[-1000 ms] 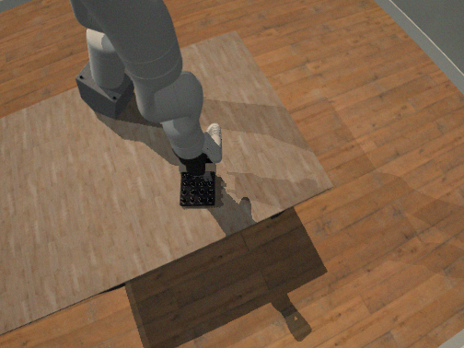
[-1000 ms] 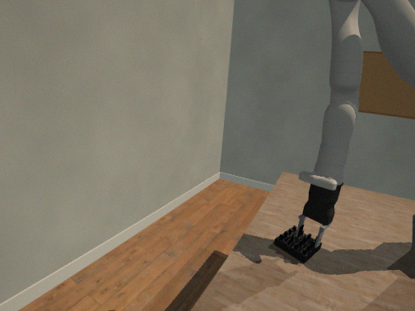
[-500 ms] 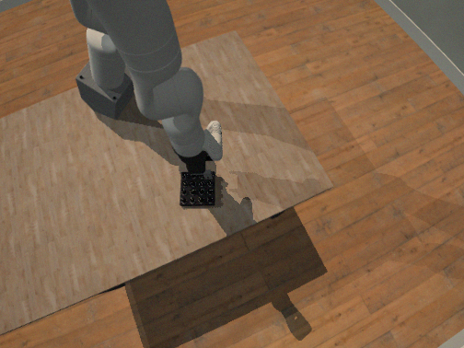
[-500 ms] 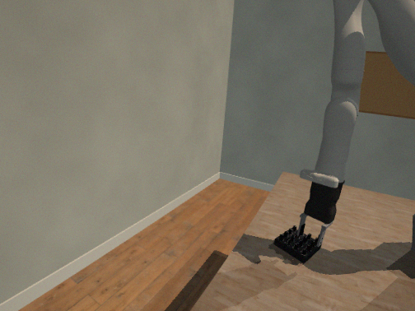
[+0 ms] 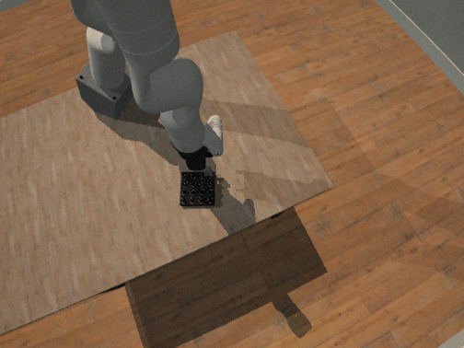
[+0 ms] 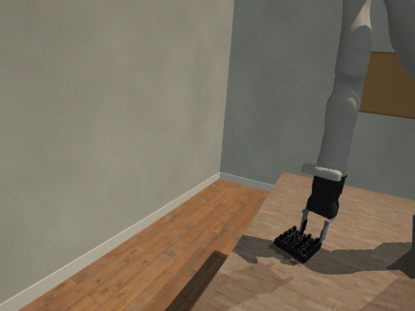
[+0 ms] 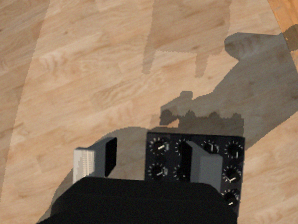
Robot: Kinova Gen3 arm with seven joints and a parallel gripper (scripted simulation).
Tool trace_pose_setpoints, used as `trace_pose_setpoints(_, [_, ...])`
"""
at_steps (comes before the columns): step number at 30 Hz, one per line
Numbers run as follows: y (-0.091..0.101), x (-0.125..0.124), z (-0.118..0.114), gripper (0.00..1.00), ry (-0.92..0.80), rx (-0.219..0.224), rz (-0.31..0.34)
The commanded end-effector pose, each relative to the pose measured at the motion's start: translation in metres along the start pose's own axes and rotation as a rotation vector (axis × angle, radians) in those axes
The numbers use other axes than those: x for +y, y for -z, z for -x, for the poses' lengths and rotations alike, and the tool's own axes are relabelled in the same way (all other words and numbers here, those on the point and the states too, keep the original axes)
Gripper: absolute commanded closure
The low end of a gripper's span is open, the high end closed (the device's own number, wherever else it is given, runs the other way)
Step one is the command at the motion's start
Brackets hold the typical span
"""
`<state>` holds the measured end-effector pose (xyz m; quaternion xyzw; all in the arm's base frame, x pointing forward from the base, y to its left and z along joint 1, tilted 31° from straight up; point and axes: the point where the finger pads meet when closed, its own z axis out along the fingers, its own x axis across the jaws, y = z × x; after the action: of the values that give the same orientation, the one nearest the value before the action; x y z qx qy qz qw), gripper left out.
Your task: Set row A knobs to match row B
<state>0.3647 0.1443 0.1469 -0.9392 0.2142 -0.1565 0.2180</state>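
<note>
The black knob box stands on the light wooden table, with rows of small black knobs on top. It also shows in the exterior view and in the wrist view. My gripper hangs straight above the box's far edge, its fingers spread wide. In the wrist view one finger stands outside the box's edge and the other over the knobs. Nothing is between the fingers. The knob lines and marks show in the wrist view.
The arm's grey base block stands at the table's back left. The table's front right edge lies close to the box, with the darker floor beyond.
</note>
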Motion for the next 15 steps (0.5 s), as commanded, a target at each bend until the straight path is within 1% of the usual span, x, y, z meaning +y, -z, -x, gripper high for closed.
trace_pose_setpoints(1, [0.008,0.004,-0.009,0.00,-0.012,0.020,0.002])
trace_pose_setpoints(5, [0.012,0.004,-0.008,0.00,-0.012,0.020,0.002])
trace_pose_setpoints(15, [0.034,0.004,-0.008,0.00,-0.012,0.020,0.002])
